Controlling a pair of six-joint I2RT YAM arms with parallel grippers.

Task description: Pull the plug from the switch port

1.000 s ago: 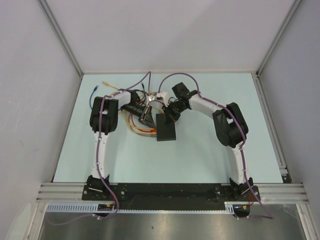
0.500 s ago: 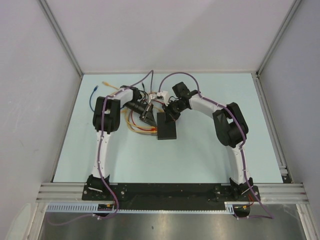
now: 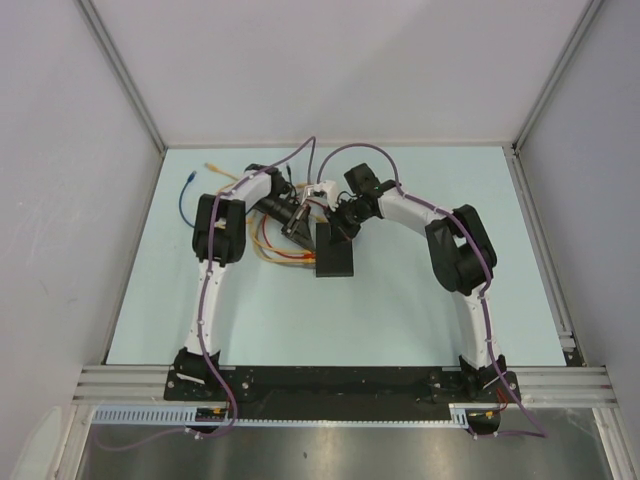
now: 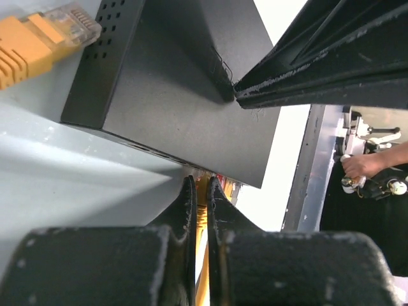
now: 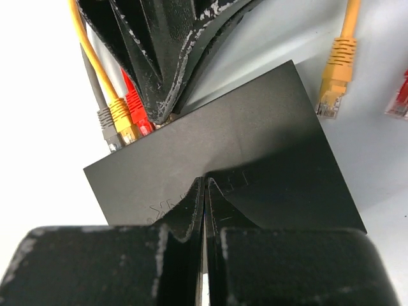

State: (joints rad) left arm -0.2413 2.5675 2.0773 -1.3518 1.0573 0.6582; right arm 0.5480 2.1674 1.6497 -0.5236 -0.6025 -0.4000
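A flat black switch (image 3: pixel 334 258) lies mid-table on a pale blue table (image 3: pixel 420 320). The left gripper (image 4: pixel 199 185) is closed to a thin slit at the switch's port edge, pinching what looks like an orange plug (image 4: pixel 201 213), mostly hidden between its fingers. The right gripper (image 5: pixel 205 182), fingers pressed together and holding nothing, rests its tips on the switch's top. A grey plug (image 5: pixel 109 131), a yellow plug (image 5: pixel 124 124) and a red plug (image 5: pixel 137 108) sit in neighbouring ports. A loose orange connector (image 5: pixel 335 89) lies just beside the switch.

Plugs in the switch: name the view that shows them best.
Right wrist: the grey plug, yellow plug and red plug sit side by side at the switch edge. Left wrist shows only a sliver of yellow cable in the left gripper; from above they are too small.
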